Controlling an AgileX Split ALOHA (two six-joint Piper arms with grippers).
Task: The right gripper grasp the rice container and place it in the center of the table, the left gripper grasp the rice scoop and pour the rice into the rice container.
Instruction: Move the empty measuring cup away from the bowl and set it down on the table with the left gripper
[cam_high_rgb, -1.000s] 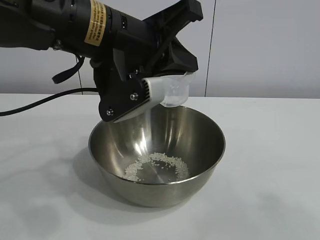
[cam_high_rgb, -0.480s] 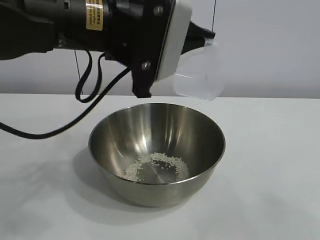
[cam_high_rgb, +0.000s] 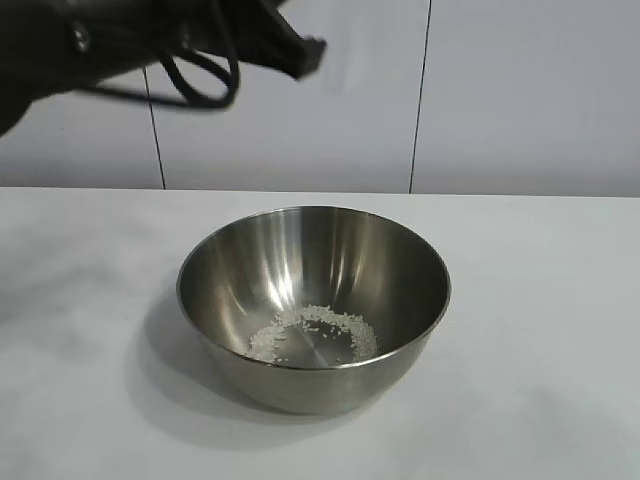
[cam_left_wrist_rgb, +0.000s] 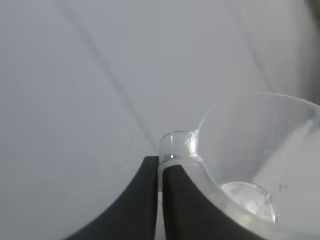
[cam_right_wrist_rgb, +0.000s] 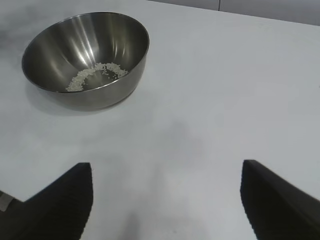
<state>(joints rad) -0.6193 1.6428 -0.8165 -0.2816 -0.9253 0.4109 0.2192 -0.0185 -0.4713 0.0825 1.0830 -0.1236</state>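
The rice container (cam_high_rgb: 313, 305) is a shiny steel bowl standing on the white table (cam_high_rgb: 540, 330), with white rice (cam_high_rgb: 315, 332) in its bottom; the bowl (cam_right_wrist_rgb: 86, 57) and the rice (cam_right_wrist_rgb: 95, 75) also show in the right wrist view. My left gripper (cam_left_wrist_rgb: 160, 167) is shut on the tab of the clear rice scoop (cam_left_wrist_rgb: 255, 165), which looks empty and is lifted toward the wall. In the exterior view only part of the left arm (cam_high_rgb: 150, 45) shows at the top left. My right gripper (cam_right_wrist_rgb: 167, 172) hangs open over bare table, well away from the bowl.
A pale panelled wall (cam_high_rgb: 500, 90) stands behind the table. A black cable (cam_high_rgb: 200, 85) loops under the left arm. Bare tabletop lies around the bowl on all sides.
The left arm has swung up and to the left, carrying the scoop away from above the bowl and almost out of the exterior view. Bowl and rice have not moved.
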